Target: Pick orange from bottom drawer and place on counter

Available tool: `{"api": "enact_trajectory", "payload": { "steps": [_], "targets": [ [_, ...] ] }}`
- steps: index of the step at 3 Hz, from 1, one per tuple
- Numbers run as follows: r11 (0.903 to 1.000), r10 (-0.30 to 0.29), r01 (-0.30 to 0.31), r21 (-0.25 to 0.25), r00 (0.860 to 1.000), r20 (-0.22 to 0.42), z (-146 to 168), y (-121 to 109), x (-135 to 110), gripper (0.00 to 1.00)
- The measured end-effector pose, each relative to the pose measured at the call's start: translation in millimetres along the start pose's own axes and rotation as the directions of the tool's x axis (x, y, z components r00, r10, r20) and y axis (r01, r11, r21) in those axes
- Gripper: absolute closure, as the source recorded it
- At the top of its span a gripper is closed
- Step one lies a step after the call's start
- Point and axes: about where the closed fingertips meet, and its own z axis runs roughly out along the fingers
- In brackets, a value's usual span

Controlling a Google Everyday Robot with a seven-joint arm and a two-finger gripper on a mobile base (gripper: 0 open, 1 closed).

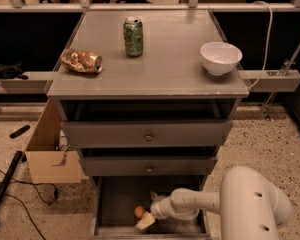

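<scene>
Well, I have the pincer [146, 218] low in the bottom drawer [119, 204], which stands pulled out toward me at the near foot of the cabinet. The orange [139, 212] lies on the drawer's dark floor, a little left of the middle and toward the near edge. The pincer's pale tip sits just right of the orange and slightly nearer to me, so close that the two look to be touching; I cannot tell whether they truly meet. The pincer is spread wide, not pinching the fruit, though from here its end shows as one light wedge beside the orange. The white arm [200, 201] reaches into the drawer from the right, coming off the big rounded body [252, 206] at the near right corner.

Above, the two shallower drawers are only partly out. On the grey worktop [165, 69] a green can [133, 36] stands upright toward the far middle, a crumpled gold-brown can [81, 61] lies at the left edge, and a white bowl [220, 57] sits at the right. A cardboard box [50, 154] rests on the floor left of the cabinet.
</scene>
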Motion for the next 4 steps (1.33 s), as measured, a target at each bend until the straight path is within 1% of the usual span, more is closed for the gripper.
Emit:
{"api": "enact_trajectory", "payload": {
  "steps": [1,2,3,4],
  "targets": [
    [0.9999,0.012,-0.012,-0.009,1.0,0.027,11.8,0.4,-9.3,0.0],
    [0.9997,0.022,-0.022,-0.003,0.999,0.048,33.2,-4.6,-5.0,0.0],
    [0.9998,0.018,-0.018,0.003,0.999,0.05,40.7,-9.2,-2.0,0.0],
    [0.9998,0.017,-0.018,0.005,0.999,0.05,41.8,-10.0,-1.5,0.14]
  ]
}}
